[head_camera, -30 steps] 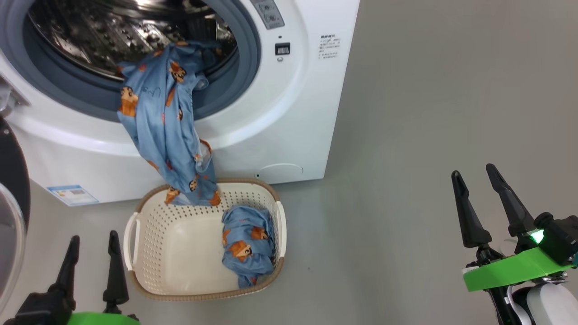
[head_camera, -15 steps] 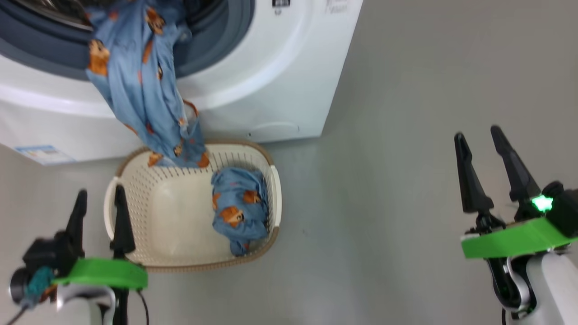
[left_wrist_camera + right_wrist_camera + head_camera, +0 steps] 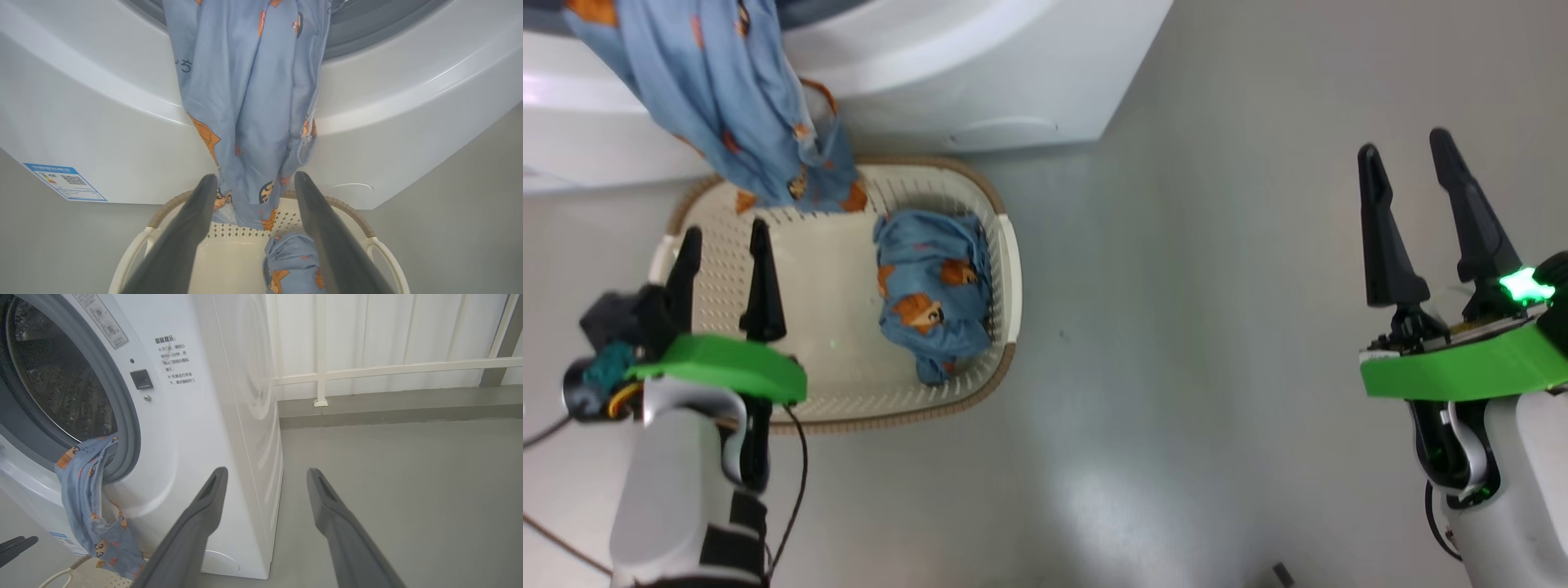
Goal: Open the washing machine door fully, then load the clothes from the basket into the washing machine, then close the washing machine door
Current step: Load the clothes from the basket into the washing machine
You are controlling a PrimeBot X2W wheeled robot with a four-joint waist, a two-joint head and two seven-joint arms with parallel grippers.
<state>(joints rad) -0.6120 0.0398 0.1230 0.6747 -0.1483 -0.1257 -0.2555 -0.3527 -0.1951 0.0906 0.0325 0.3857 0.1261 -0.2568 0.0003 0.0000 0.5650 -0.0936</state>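
Observation:
One piece of the clothes (image 3: 719,106) hangs out of the washing machine (image 3: 980,90) opening, and its lower end reaches the basket (image 3: 1006,269). The other piece is a blue bundle (image 3: 931,294) lying in the basket's right half. My left gripper (image 3: 725,229) is open above the basket's left side. In the left wrist view it (image 3: 255,176) points at the hanging garment (image 3: 245,102) without touching it. My right gripper (image 3: 1403,143) is open and empty over bare floor, far to the right. The right wrist view shows the steel drum (image 3: 53,388). The washing machine door is out of view.
Grey floor (image 3: 1192,327) spreads right of the basket and machine. A white railing (image 3: 388,369) and a low kerb run behind the machine. A blue label (image 3: 65,181) and a round cover (image 3: 1005,131) mark the machine's lower front. A thin cable (image 3: 796,490) hangs by my left forearm.
The head camera has tilted down, so the machine's opening has left the view. My left gripper has come forward over the basket's left side. The clothes lie as before.

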